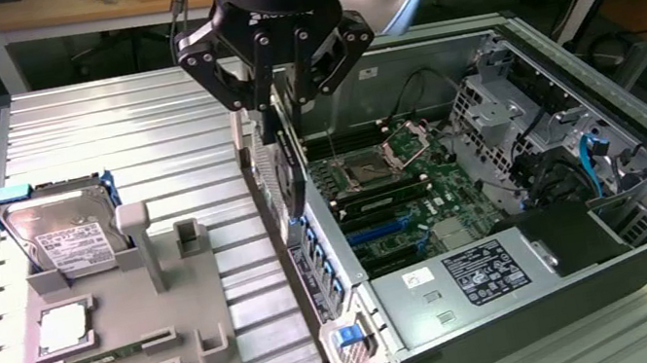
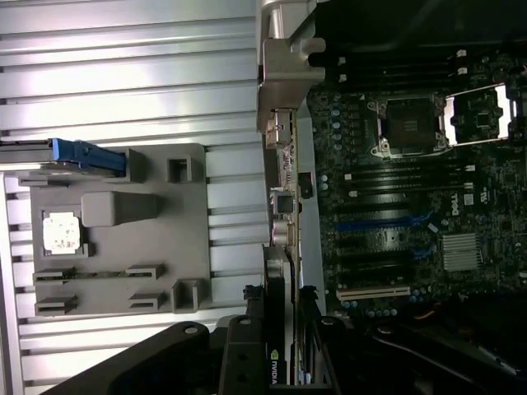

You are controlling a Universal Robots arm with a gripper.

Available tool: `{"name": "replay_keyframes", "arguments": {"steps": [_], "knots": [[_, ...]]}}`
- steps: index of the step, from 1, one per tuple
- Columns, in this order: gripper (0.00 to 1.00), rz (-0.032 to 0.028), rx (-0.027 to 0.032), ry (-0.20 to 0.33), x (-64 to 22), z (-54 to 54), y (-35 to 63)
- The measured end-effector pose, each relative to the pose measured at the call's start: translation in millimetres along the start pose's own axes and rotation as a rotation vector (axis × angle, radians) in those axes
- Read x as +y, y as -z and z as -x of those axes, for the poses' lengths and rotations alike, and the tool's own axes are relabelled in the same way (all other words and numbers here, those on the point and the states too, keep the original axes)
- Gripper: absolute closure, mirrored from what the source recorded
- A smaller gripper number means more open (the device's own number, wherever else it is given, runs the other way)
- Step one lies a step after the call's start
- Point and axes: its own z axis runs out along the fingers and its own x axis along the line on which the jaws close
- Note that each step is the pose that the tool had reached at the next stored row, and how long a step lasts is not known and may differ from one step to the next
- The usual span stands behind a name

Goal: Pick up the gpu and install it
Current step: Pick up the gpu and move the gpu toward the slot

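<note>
My gripper [image 1: 280,90] is shut on the gpu [image 1: 282,164]. The card hangs edge-down from the fingers, a thin dark card above the rear wall of the open computer case [image 1: 643,207]. The wrist view looks down along the gpu [image 2: 275,329], which is seen edge-on with a green logo, clamped between the black fingers of the gripper [image 2: 280,366]. Below it lies the motherboard [image 2: 395,206] with blue slots [image 2: 383,222] and a white slot [image 2: 372,292], just to one side of the card's edge.
A grey fixture plate [image 1: 125,333] on the ribbed aluminium table [image 1: 105,129] holds a hard drive with blue tabs [image 1: 64,240], a processor chip [image 1: 63,329] and a memory stick [image 1: 104,359]. Drive cages and cables [image 1: 552,133] fill the case's far side. A power supply [image 1: 477,274] sits at its near end.
</note>
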Motion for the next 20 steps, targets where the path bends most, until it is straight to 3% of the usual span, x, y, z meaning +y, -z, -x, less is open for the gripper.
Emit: {"name": "replay_keyframes", "arguments": {"steps": [20], "knots": [[0.73, 0.0, 0.0, 0.0, 1.5, 19.1, -0.5]]}}
